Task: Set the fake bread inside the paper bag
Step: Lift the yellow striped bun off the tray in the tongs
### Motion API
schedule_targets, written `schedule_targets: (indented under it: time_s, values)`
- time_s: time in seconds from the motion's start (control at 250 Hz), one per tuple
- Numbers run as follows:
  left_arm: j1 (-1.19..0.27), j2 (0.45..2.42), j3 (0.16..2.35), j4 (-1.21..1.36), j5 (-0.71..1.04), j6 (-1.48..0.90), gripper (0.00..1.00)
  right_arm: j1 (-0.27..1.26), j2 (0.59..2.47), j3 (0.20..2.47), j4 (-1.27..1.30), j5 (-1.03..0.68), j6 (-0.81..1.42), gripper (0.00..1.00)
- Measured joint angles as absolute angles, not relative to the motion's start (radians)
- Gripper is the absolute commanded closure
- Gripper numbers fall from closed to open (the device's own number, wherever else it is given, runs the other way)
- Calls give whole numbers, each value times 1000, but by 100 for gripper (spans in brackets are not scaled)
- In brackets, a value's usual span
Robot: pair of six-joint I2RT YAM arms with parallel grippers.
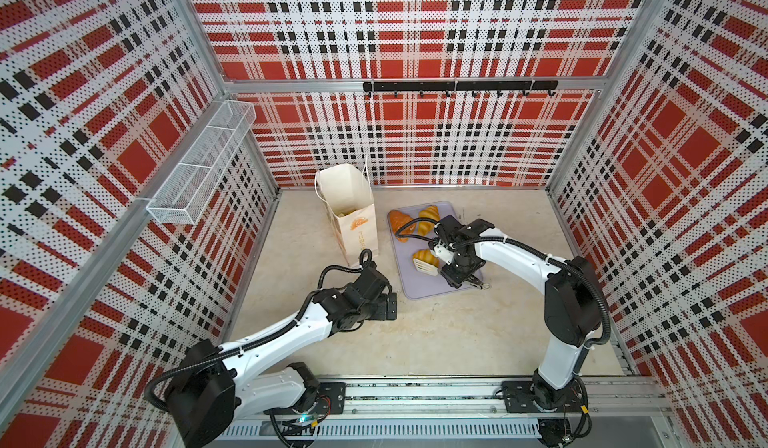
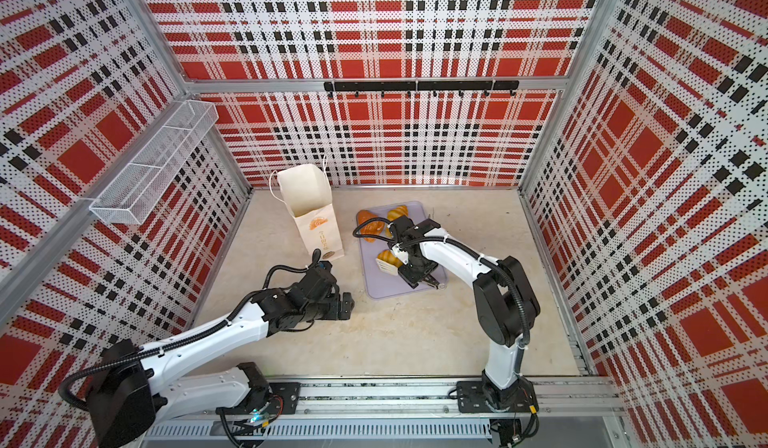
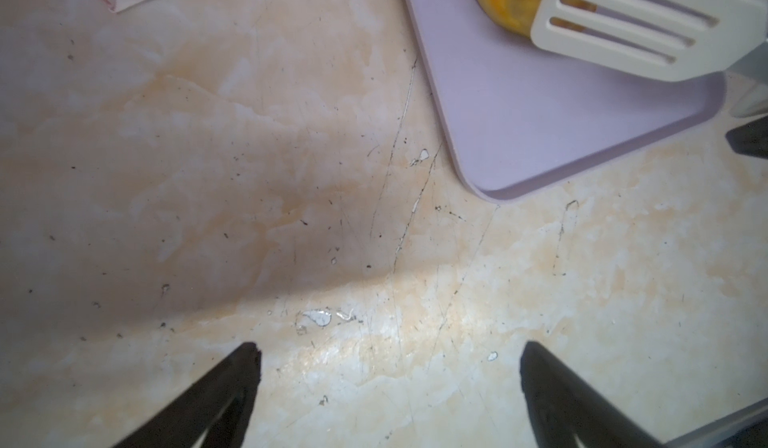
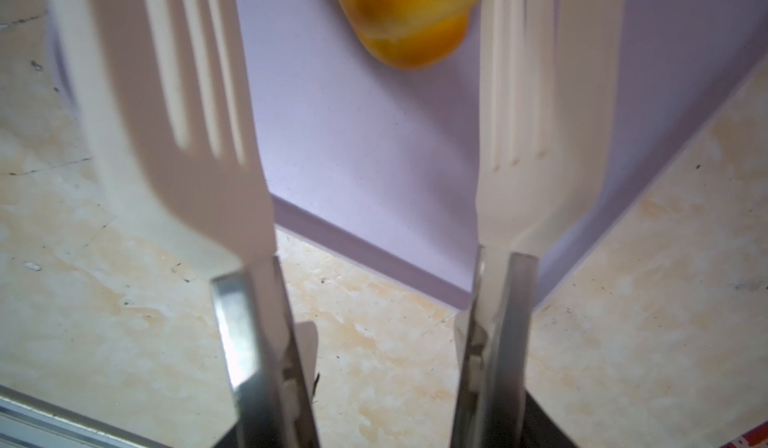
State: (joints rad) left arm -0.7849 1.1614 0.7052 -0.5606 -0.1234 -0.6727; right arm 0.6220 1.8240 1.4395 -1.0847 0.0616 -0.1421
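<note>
Three pieces of fake bread lie on a lilac tray (image 1: 424,288): a dark croissant (image 1: 400,222), a golden croissant (image 1: 428,217) and a golden roll (image 1: 424,255). My right gripper (image 1: 456,273) is shut on steel tongs with white slotted heads (image 1: 424,265). The heads stand apart on either side of the roll's end (image 4: 411,22). Whether they touch it is unclear. The paper bag (image 1: 353,221) stands open to the left of the tray. My left gripper (image 1: 390,304) hangs open over bare table in front of the bag, holding nothing.
A white wire-mesh basket (image 1: 203,163) hangs on the left wall and a black hook rail (image 1: 459,86) on the back wall. The table top is beige marble (image 3: 291,217). The tray's near corner (image 3: 494,194) lies just beyond my left fingers (image 3: 245,367).
</note>
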Motion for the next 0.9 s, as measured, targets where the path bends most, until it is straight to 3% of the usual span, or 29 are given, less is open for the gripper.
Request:
schedule_targets:
  time_s: [0.272,0.9]
  values:
    - [-786,1165,710,-560,-120,-665,1,642,1819,1439,-1123,9,-104,41]
    - [-806,1168,714,-560,-120,-664,0,650,1856,1493,-1139,131,-59,41]
